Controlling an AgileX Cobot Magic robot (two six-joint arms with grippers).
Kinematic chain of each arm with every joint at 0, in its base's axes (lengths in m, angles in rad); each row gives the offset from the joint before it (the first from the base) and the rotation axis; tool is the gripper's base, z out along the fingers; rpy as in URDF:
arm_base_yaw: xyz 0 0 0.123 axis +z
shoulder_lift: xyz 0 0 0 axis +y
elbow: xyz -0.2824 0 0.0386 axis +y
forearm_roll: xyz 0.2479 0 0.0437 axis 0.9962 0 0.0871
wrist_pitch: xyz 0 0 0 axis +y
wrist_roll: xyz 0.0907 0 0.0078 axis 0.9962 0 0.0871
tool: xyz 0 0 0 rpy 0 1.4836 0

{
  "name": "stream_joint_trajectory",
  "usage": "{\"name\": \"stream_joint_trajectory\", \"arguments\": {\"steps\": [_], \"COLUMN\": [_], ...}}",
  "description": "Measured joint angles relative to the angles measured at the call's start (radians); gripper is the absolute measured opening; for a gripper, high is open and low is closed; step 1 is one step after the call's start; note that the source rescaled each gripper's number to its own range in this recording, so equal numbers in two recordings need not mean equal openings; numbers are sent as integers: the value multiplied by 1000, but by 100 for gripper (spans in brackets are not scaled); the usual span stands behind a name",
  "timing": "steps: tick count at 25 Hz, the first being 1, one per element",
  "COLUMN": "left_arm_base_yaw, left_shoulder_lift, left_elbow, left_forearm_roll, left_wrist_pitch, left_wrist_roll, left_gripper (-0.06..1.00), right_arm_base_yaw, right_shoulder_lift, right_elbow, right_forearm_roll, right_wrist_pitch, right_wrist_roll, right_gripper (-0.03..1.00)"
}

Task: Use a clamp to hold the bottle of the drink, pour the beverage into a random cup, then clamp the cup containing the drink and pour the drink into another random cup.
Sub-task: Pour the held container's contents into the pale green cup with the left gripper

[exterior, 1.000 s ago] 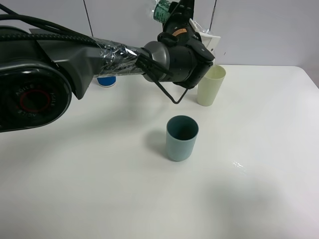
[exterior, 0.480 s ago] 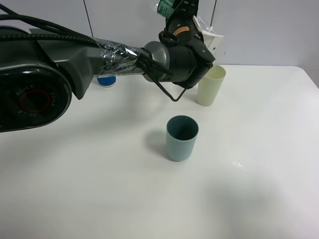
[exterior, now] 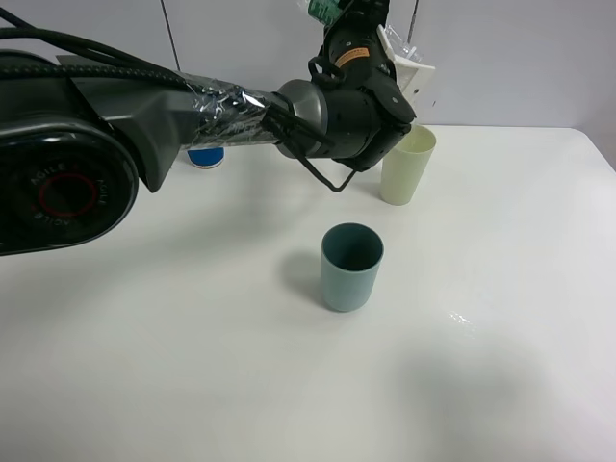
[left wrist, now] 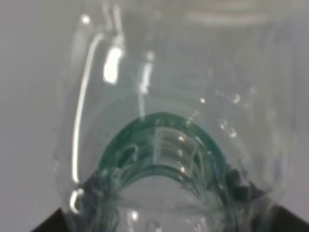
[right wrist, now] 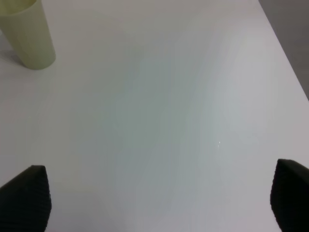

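My left gripper (exterior: 348,14) is shut on the clear plastic drink bottle with a green label (exterior: 320,8) and holds it high at the back of the table, mostly cut off by the top edge of the exterior view. The bottle (left wrist: 164,96) fills the left wrist view. A cream cup (exterior: 407,166) stands upright just right of and below the left wrist. A teal cup (exterior: 351,266) stands upright in the middle of the table. My right gripper (right wrist: 154,203) is open and empty over bare table; the cream cup (right wrist: 28,34) shows far from it.
A small blue and white object (exterior: 205,156) sits at the back behind the left arm. A white mount is fixed to the left wrist, above the cream cup. The table's right edge (right wrist: 285,58) shows in the right wrist view.
My left gripper has risen a little with the bottle, which now sits nearly out of the top of the exterior view. The cups have not moved.
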Motion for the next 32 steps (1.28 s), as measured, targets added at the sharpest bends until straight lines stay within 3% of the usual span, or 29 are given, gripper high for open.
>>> {"name": "stream_joint_trajectory", "arguments": {"steps": [22,32], "left_arm_base_yaw": [0,0], "left_shoulder_lift": [0,-62], "left_elbow": [53,55], "left_forearm_roll": [18,-68], "left_wrist_pitch": [4,64], "left_wrist_roll": [8,-146], "left_gripper": [5,5], "right_arm_base_yaw": [0,0], "right_shoulder_lift": [0,0], "right_elbow": [0,0], "right_forearm_roll": [0,0], "right_wrist_pitch": [0,0], "right_wrist_roll": [0,0], "right_gripper": [75,75]}}
